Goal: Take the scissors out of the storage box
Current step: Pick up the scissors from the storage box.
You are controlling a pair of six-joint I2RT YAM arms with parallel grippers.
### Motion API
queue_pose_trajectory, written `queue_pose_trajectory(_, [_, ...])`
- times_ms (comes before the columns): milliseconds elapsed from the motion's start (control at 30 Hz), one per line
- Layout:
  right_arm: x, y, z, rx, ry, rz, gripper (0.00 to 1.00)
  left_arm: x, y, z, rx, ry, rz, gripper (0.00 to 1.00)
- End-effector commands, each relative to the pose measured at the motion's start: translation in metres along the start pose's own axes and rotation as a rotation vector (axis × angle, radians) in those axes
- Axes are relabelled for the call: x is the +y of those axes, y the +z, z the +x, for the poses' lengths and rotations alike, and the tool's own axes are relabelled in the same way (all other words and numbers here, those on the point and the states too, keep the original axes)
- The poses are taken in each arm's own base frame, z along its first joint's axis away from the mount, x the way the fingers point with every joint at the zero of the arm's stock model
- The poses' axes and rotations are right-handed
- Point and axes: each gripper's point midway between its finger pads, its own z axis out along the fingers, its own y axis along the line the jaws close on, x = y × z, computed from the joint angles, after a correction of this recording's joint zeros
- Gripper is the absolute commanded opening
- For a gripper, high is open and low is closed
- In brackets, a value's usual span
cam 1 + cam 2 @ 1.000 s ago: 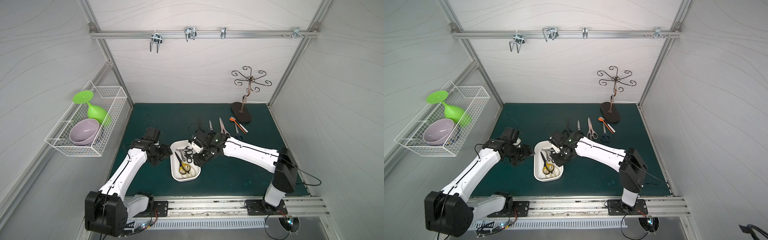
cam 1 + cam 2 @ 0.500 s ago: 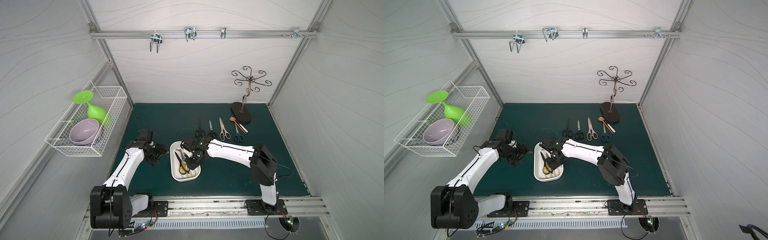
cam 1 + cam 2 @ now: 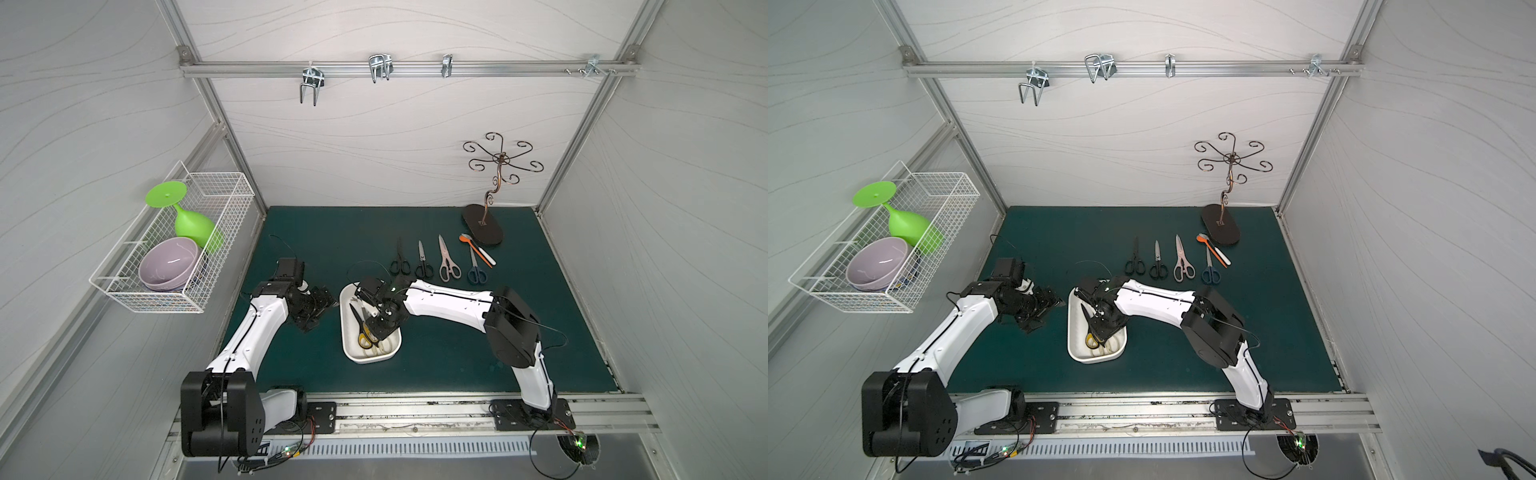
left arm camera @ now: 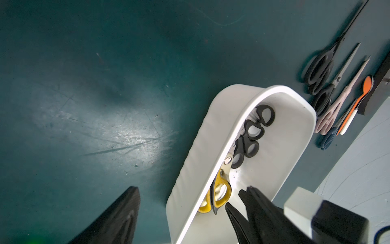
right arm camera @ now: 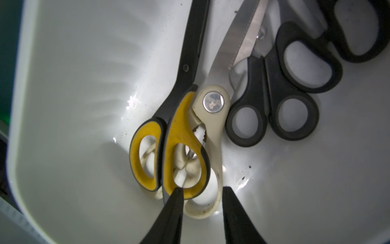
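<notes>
Grasp step inside storage box: right claw narrow, straddling handle loop of cream-handled scissors, not yet pinching; left claw wide, beside box. Next: close, lift clear of yellow scissors.

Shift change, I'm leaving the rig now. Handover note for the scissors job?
Left gripper: open, empty, beside the storage box.
Right gripper: inside the box, jaws apart astride a handle loop of the cream-handled scissors, not yet clamped.
Done: four pairs in a row on the mat: two black-handled pairs, pink pair, blue pair.
Remaining in the box: cream-handled scissors, yellow-handled pair lying over them, two small black-handled pairs.
Next, likely: close, lift the cream pair; the yellow pair may drag.
</notes>
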Motion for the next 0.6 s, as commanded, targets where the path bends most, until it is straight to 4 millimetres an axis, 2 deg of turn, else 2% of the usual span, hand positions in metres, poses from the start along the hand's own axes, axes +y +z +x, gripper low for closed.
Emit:
queue_pose_trajectory(0, [0.004,0.007,-0.004,-0.002,-0.029,0.007,0.35,0.003,-0.002,-0.002,0.001,-0.003,0.006,0.83])
queue_pose_trajectory(367, [0.004,0.022,-0.004,0.026,-0.024,0.019,0.3,0.009,-0.005,-0.003,-0.004,-0.01,0.0,0.83])
queue_pose_trajectory(433, [0.002,0.025,-0.002,0.036,-0.023,0.027,0.27,0.009,-0.005,-0.004,-0.005,-0.012,0.0,0.83])
queue_pose_trajectory(567, [0.001,0.022,-0.003,0.032,-0.023,0.036,0.24,0.01,-0.005,-0.002,-0.003,-0.014,0.002,0.83])
